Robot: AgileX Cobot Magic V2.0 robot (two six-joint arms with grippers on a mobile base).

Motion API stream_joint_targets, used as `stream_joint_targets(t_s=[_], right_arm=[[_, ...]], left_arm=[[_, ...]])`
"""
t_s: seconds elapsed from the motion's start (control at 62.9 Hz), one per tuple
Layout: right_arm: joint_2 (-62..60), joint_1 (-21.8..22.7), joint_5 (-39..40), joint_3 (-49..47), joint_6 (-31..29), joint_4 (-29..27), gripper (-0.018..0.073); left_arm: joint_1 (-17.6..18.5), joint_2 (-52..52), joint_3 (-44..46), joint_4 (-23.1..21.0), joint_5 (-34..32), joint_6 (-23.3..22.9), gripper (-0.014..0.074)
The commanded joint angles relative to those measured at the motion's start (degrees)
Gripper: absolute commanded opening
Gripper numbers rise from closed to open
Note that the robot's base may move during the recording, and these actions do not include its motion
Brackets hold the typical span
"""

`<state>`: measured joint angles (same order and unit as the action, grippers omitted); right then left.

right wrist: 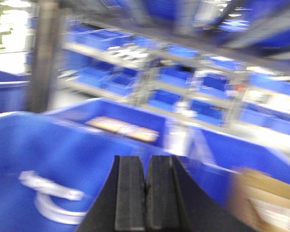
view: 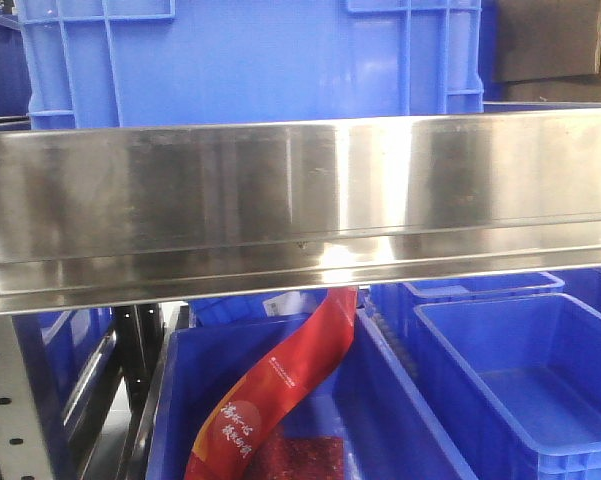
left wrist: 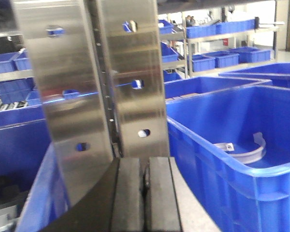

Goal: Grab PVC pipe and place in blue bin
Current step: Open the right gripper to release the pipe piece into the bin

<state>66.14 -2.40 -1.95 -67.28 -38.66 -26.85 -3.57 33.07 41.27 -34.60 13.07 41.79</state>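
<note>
The left hand (left wrist: 145, 168) is keeping its two fingers pressed together with nothing between them, just left of the blue bin (left wrist: 217, 169). A grey curved pipe piece (left wrist: 248, 151) is lying inside that bin. The right hand (right wrist: 145, 169) is pressing together on nothing too, in a blurry picture.

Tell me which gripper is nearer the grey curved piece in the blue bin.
Right, probably. The right gripper has the grey curved piece close at its lower left; from the left gripper it lies farther off, ahead-right inside the blue bin.
</note>
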Motion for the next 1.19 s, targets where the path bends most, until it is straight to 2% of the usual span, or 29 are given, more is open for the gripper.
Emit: stream_joint_targets(t_s=[0.0, 0.191, 0.302, 0.461, 0.636, 0.906, 1.177], right_arm=[[-3.0, 1.1, 2.6, 2.2, -0.4, -0.1, -0.0162], [-10.5, 3.8, 4.9, 10.7, -0.4, -0.1, -0.0162], [-16.0, 5.2, 8.6, 16.6, -0.4, -0.3, -0.0162], [-23.4, 6.4, 10.5, 24.7, -0.4, -0.8, -0.0162], [-32.3, 6.6, 12.2, 32.2, -0.4, -3.0, -0.0162], [-42.0, 6.6, 15.6, 42.2, -0.4, -2.8, -0.0162], [-49.2, 6.6, 16.3, 50.5, -0.4, -2.6, -0.0162]], left_arm=[[-1.1, -1.6, 0.0, -0.7, 1.0, -0.4, -0.0111], [-1.5, -6.0, -1.6, -1.2, 2.2, -0.4, -0.0111], [-1.5, -9.4, -4.5, -1.2, 2.2, -3.0, -0.0111], [-1.5, -14.8, -9.0, -1.2, 2.6, -3.3, -0.0111], [-1.5, -21.3, -12.0, -1.2, 3.8, -3.3, -0.0111], [-1.5, -25.4, -15.8, -2.8, 11.3, -3.5, -0.0111], [-1.5, -27.2, -19.4, -2.8, 9.6, -3.5, -0.0111]])
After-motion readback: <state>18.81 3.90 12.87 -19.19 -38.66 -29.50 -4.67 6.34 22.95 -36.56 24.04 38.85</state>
